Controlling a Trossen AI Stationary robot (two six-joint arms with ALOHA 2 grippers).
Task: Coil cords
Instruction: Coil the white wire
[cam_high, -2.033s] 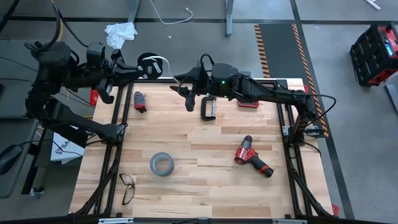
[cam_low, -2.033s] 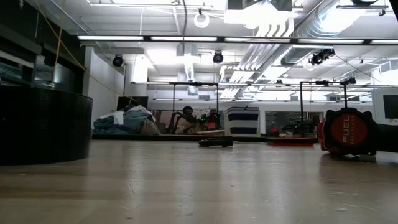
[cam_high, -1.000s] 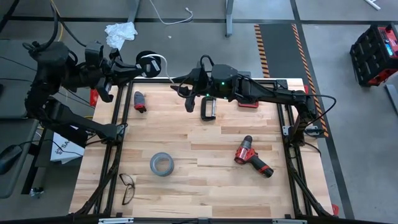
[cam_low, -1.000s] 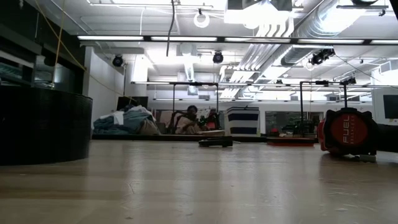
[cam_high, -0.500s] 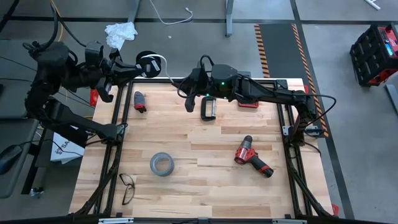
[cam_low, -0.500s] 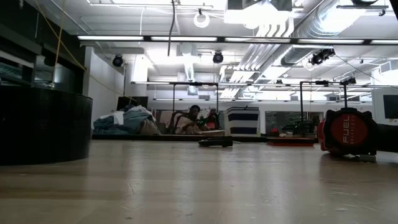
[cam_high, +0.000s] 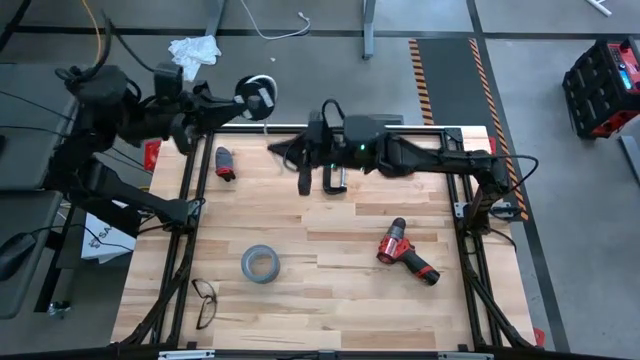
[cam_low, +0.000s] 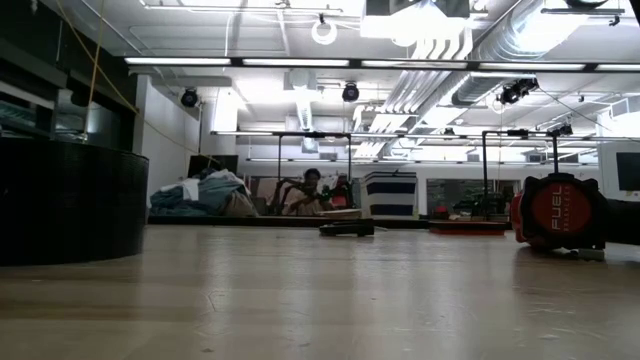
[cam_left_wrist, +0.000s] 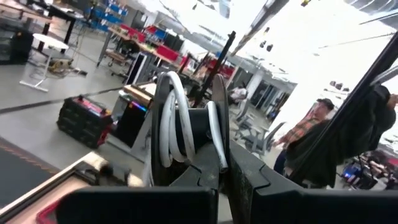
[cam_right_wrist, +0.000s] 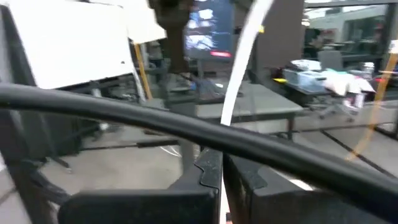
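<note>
You are holding the spool (cam_high: 255, 97) in the left gripper (cam_high: 243, 100) jaws at the upper left of the frame, while the right gripper (cam_high: 283, 152) jaws are pinching the white cord (cam_right_wrist: 239, 71) near the top middle, so next you probably need to wind that cord around the spool.

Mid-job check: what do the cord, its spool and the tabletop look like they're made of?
The white cord looks like smooth plastic-jacketed cable: glossy and even, bending in soft loops. Its spool looks like hard black plastic, with thin rigid matte flanges, though metal can't be ruled out. The tabletop looks like pale butcher-block wood, with visible strips and grain.
</note>
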